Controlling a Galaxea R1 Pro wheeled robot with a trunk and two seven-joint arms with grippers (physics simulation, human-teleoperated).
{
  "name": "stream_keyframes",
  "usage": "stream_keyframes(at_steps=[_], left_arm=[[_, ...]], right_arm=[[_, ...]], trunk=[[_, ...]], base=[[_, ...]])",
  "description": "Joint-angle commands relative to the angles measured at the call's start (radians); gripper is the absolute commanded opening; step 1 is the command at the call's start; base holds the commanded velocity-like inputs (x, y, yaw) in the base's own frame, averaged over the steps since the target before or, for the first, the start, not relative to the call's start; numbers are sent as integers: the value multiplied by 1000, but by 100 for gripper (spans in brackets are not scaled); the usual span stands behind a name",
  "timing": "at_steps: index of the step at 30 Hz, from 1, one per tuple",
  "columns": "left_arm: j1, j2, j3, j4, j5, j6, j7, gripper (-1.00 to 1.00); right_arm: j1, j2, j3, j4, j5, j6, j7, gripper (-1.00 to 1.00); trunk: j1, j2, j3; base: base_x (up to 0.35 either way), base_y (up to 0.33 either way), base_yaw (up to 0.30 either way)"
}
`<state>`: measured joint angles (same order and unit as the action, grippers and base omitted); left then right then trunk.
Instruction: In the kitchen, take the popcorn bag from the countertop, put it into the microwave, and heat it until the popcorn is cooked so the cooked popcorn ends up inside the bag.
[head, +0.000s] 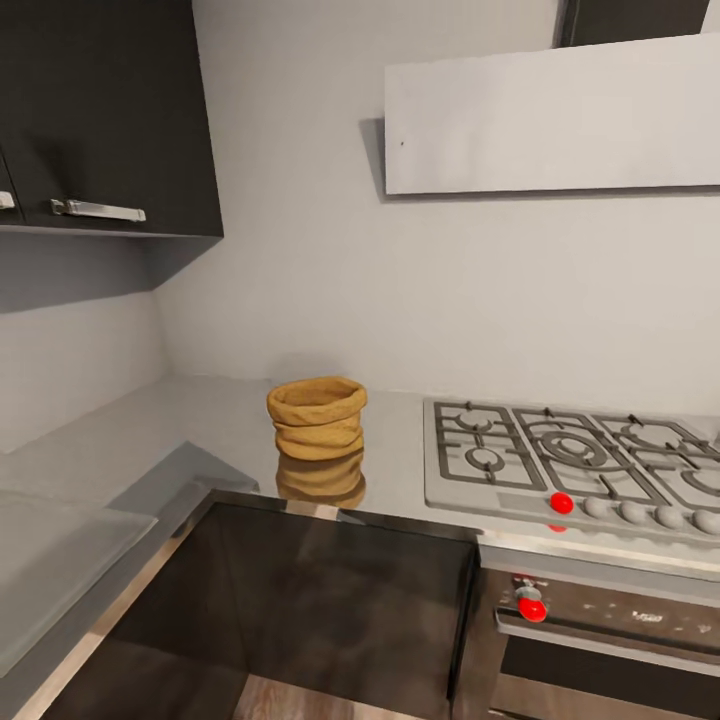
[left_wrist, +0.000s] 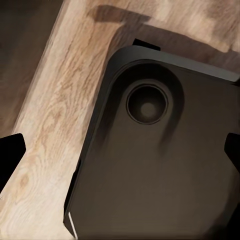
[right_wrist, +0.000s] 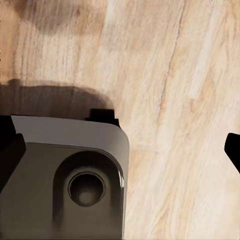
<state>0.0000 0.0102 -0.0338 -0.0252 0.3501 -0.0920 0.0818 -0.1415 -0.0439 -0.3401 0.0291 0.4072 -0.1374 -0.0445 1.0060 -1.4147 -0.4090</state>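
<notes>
A kitchen corner is seen from the head view. The popcorn bag (head: 317, 417), a squat mustard-tan sack with a thick rolled rim and horizontal creases, is stood upright on the countertop (head: 200, 425), near its front edge and just left of the gas hob (head: 575, 465). Bag and hob are apart, not touching. The bag's reflection is carried on the glossy grey slab below it.

The countertop is run in an L: along the back wall and forward along the left side, where a paler flat panel (head: 50, 555) is laid. Dark brown cabinet fronts (head: 330, 610) are set under the slab. The hob is steel with grey grates and a row of round knobs, one of them red (head: 562, 503). An oven front (head: 610, 630) with another red knob (head: 531, 607) is set below the hob. Pale grey walls (head: 300, 250) are seen behind. A dark upper cabinet (head: 100, 110) with a metal handle is hung at the upper left, and a flat white hood (head: 550, 115) above the hob.

In the left wrist view, light wood floor (left_wrist: 50, 130) and a dark rounded part of the robot's base (left_wrist: 160, 160) are seen; black tips of the left gripper (left_wrist: 120, 152) are spread at both frame edges with nothing between them. In the right wrist view, wood floor (right_wrist: 175, 100) and a grey base part (right_wrist: 75, 170) are seen; the right gripper (right_wrist: 120, 150) is likewise spread wide and empty.
</notes>
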Motion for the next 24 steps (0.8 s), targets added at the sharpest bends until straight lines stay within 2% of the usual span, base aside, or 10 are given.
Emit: stream_keyframes(at_steps=[1,24], left_arm=[[0,0,-4,-1,5,-2,3,100],[0,-1,-9,-1,-1,-2,1,100]], right_arm=[[-1,0,-8,3,10,-5,-5,100],[-1,-3,-6,3,12,-4,-3,100]], trunk=[[-4,7,2],[-92,168,74]], base=[[0,0,0],[0,0,0]])
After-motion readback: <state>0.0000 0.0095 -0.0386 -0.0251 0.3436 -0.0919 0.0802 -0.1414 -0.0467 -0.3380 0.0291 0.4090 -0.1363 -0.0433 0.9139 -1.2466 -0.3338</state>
